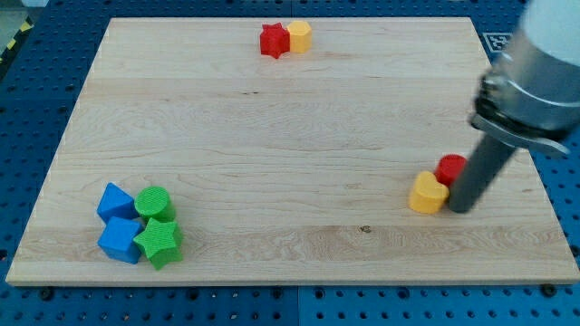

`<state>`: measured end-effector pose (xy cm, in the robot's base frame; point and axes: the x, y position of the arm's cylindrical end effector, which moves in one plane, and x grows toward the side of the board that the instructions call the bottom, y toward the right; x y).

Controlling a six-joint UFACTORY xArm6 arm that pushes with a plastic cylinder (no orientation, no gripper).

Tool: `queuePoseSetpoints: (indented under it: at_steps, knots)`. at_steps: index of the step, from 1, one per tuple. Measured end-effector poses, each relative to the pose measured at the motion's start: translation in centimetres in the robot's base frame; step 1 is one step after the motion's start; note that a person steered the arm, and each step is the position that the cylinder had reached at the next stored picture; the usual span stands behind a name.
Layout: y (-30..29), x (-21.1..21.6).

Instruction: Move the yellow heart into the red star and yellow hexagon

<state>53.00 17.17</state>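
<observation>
The yellow heart (427, 193) lies on the wooden board at the view's lower right. A red block (449, 167), partly hidden by the rod, sits just above and right of it. My tip (461, 208) rests on the board right beside the yellow heart's right side, touching or nearly touching it. The red star (273, 41) and the yellow hexagon (299, 36) sit side by side, touching, at the view's top centre, far from the heart.
A cluster sits at the view's lower left: two blue blocks (115, 201) (120, 240), a green cylinder (154, 204) and a green star (160, 243). The wooden board (272, 145) is bordered by a blue pegboard. The arm's grey body (544, 63) fills the upper right.
</observation>
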Motion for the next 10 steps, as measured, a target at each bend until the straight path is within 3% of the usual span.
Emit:
queuePoseSetpoints:
  at_steps: [1,2,4,5,6,8,9,10]
  knots:
    - [-4.6,-3.9]
    - [-4.5,-4.7]
    - [2.2,0.2]
    - [1.6,2.9]
    - [-3.7,1.6]
    - [-16.0,-8.3]
    - [-17.4,-10.4]
    - [-16.6,-7.2]
